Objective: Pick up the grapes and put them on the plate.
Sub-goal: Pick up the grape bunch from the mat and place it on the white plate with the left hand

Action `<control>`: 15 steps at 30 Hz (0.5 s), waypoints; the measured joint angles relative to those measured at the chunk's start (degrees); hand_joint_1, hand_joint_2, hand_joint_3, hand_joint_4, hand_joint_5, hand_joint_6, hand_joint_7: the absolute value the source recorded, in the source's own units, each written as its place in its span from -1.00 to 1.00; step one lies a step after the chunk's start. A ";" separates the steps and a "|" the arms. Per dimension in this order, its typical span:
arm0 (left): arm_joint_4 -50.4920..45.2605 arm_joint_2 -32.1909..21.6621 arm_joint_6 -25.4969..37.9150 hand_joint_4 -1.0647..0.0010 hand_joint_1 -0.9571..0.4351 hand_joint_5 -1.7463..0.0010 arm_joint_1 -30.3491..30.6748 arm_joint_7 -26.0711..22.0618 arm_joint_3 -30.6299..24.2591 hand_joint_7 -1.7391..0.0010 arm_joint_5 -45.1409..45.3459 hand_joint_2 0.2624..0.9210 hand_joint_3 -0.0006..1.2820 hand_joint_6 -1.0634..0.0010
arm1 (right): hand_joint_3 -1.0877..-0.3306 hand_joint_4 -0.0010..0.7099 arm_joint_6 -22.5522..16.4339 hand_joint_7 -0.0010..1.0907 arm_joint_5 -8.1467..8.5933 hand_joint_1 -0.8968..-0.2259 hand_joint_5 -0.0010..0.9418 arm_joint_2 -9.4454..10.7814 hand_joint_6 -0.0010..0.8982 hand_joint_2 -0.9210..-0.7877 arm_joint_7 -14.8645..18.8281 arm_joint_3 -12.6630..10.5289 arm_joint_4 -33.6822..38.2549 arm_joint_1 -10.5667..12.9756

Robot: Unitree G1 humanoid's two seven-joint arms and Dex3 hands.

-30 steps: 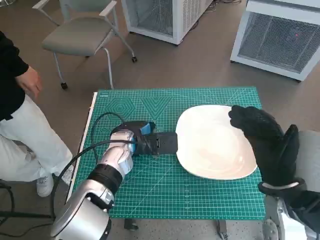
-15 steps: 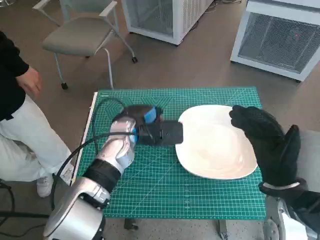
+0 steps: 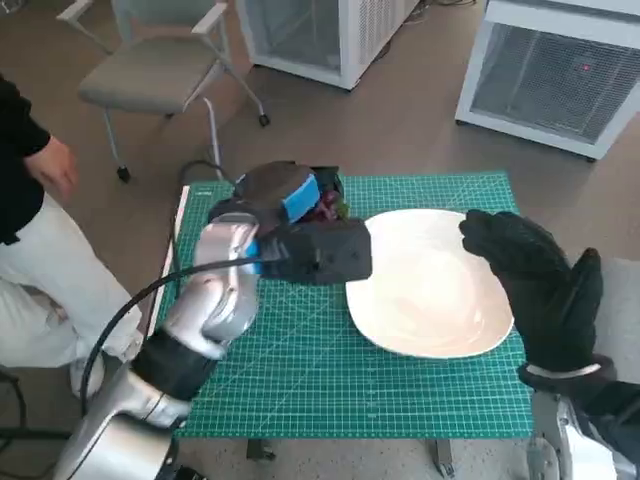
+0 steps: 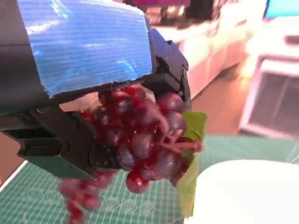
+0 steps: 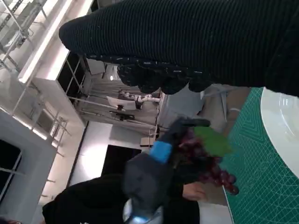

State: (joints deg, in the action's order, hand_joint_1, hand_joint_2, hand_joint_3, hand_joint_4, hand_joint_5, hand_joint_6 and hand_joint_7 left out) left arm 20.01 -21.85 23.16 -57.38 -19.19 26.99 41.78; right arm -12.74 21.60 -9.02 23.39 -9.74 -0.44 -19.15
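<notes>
Above the green tabletop in the head view, your left robot hand has the grapes lifted clear of the mat, just beside the near rim of the white plate; only a bit of dark red fruit and a green leaf peeks out past the blue tape. Your right robot hand hangs by the right rim of the plate, holding nothing; whether its fingers are spread or curled you cannot tell from here. A person stands off to the left, and a chair sits on the floor beyond.

From the left wrist view, the bunch sits between the black fingers, gripped around its upper body, with loose berries and the leaf dangling free below. The plate's edge lies close underneath.

From the right wrist view, the glove fills the top as a dark band, and the bunch hangs from the left robot hand above the mat.

Treat the grapes as light, soft and floppy: the cluster will likely swing, and single berries could slip off. A hold around the dense top near the stem looks safest, since squeezing the loose lower part gives little control.
</notes>
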 measured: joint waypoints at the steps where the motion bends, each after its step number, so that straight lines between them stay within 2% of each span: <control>1: -1.14 -0.35 0.01 -0.23 0.38 -0.49 0.40 -0.03 -0.12 -0.24 0.31 1.00 -0.85 -0.15 | 0.19 0.15 0.00 0.82 0.00 0.39 0.50 0.00 -0.65 -1.00 0.00 -0.02 -0.04 0.01; 4: -3.78 -1.04 -0.03 -0.25 0.38 -0.48 1.28 -0.07 -0.40 -0.23 0.96 1.00 -0.86 -0.17 | 0.19 0.15 0.01 0.82 -0.01 0.39 0.50 0.01 -0.65 -1.00 -0.02 -0.06 -0.13 0.04; 9: -5.73 -1.44 -0.34 -0.14 0.38 -0.45 1.80 -0.25 -0.84 -0.38 1.11 1.00 -0.82 -0.13 | 0.19 0.15 0.00 0.82 -0.07 0.39 0.50 0.11 -0.65 -1.00 -0.07 -0.05 -0.15 0.04; 15: -5.69 -1.29 -0.52 -0.08 0.38 -0.47 1.85 -1.47 -0.96 -0.43 1.10 1.00 -0.79 -0.08 | 0.19 0.15 -0.01 0.82 -0.13 0.40 0.50 0.14 -0.65 -1.00 -0.21 -0.13 -0.36 0.10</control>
State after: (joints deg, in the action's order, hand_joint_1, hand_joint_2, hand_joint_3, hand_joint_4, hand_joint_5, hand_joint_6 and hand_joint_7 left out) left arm 14.32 -23.14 22.64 -55.53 -20.66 26.03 42.88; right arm -12.75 21.47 -8.88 23.19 -9.87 -0.80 -19.04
